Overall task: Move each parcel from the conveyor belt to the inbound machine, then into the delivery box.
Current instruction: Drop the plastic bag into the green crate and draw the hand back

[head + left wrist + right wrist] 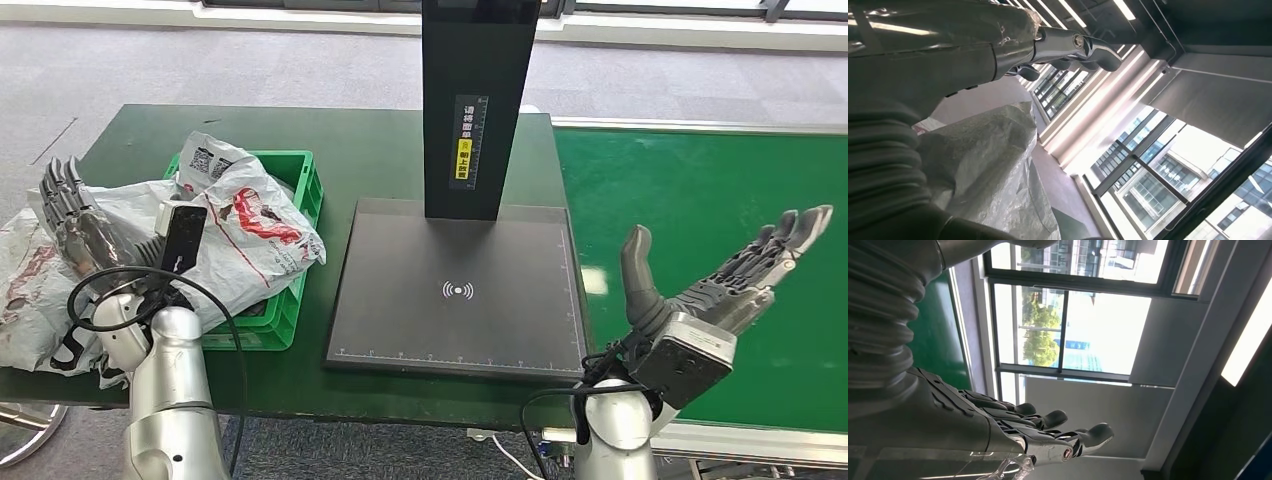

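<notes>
White plastic parcels [235, 225] with red print are heaped over the green delivery crate [297, 190] on the left of the table; in the left wrist view a grey parcel bag [993, 170] lies beside my hand. My left hand [75, 215] is raised beside the heap, fingers straight and apart, holding nothing. Its fingers [1083, 50] point up toward the windows. My right hand [725, 280] hovers upright over the green conveyor belt [700, 200], fingers [1058, 432] spread and empty. The black inbound machine's flat pad [460, 290] with its upright column [478, 100] stands bare between the hands.
More white parcels [25, 290] hang over the table's left edge. The green table [380, 150] carries the crate and machine. The conveyor runs along the right, with a pale metal rail [740, 440] at its near side. Grey carpet lies beyond.
</notes>
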